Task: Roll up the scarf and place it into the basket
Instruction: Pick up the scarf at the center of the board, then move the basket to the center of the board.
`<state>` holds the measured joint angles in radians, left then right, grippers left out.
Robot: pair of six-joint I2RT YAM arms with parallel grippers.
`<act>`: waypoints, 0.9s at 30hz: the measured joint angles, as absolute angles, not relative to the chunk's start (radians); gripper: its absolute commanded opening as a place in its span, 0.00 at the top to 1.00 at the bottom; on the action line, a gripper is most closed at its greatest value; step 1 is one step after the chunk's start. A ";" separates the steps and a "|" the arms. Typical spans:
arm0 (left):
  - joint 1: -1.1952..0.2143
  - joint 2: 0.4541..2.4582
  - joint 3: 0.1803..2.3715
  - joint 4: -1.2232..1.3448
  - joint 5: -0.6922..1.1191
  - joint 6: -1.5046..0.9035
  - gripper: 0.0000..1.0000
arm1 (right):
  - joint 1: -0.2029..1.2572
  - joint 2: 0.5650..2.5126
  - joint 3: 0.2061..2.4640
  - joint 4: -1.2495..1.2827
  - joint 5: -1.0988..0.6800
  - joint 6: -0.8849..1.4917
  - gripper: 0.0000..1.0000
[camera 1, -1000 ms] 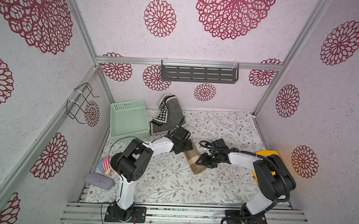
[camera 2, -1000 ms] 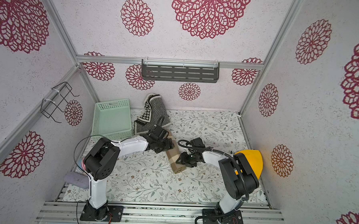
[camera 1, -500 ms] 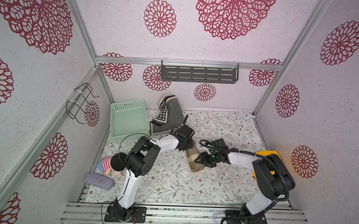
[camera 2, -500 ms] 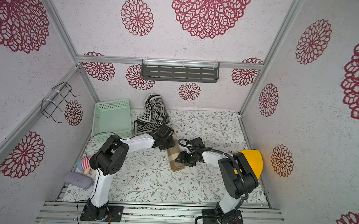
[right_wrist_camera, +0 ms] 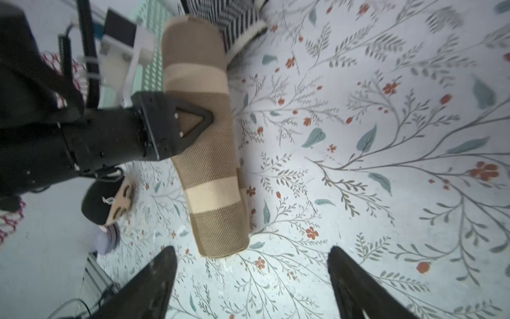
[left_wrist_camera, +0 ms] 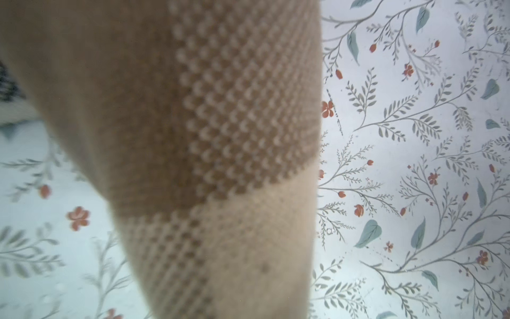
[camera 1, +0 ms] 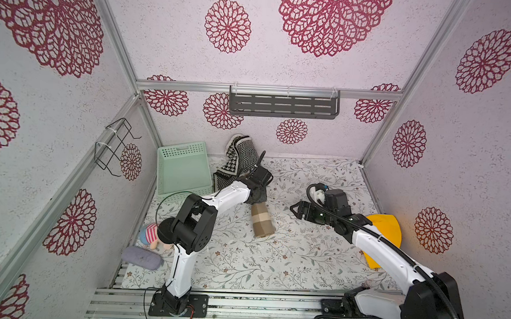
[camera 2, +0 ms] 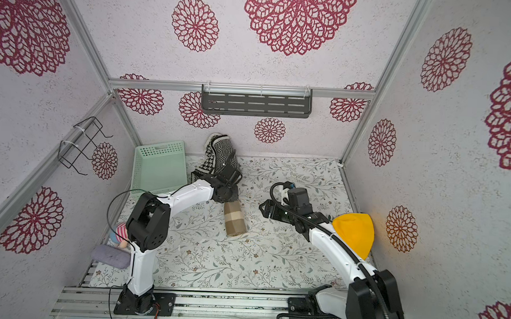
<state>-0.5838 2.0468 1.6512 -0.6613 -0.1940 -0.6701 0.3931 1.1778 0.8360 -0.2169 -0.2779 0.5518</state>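
The left gripper (camera 1: 257,200) is closed down on the far end of the scarf (camera 1: 262,224). In the right wrist view one black finger (right_wrist_camera: 165,129) lies across the top of the roll; its partner is hidden behind the fabric. The right gripper (camera 1: 295,210) stands wide open and empty, just to the right of the roll and not touching it. The rolling looks done: the scarf is a compact tan and cream striped cylinder lifting off the floral mat (camera 1: 273,255) near the middle of the workspace, with its near end free. What remains is the transfer. The basket (camera 1: 181,147) sits empty at the far left of the mat, apart from the roll, and a black-and-white patterned cloth (camera 1: 242,156) is heaped just to its right. The roll is already being lifted but has yet to be carried left and far over the basket's rim, and released inside. A grip at one end may let the free end sag or loosen.
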 measured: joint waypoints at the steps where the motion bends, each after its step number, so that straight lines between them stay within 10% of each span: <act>1: -0.569 2.019 1.665 -0.688 -0.194 -0.647 1.00 | 0.393 1.154 0.839 -0.223 -0.253 0.550 0.01; 15: -0.286 1.860 1.894 -0.926 -0.145 -0.322 1.00 | 0.392 0.966 0.845 -0.290 0.043 0.489 0.01; 27: 0.050 2.097 2.200 -1.011 0.127 -0.089 1.00 | 0.392 1.020 0.846 -0.296 0.119 0.490 0.01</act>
<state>0.0502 2.0968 2.1998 -1.0111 0.1272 -0.0887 0.3916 1.0203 0.8463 -0.2958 0.1188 0.4904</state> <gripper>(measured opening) 0.176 0.989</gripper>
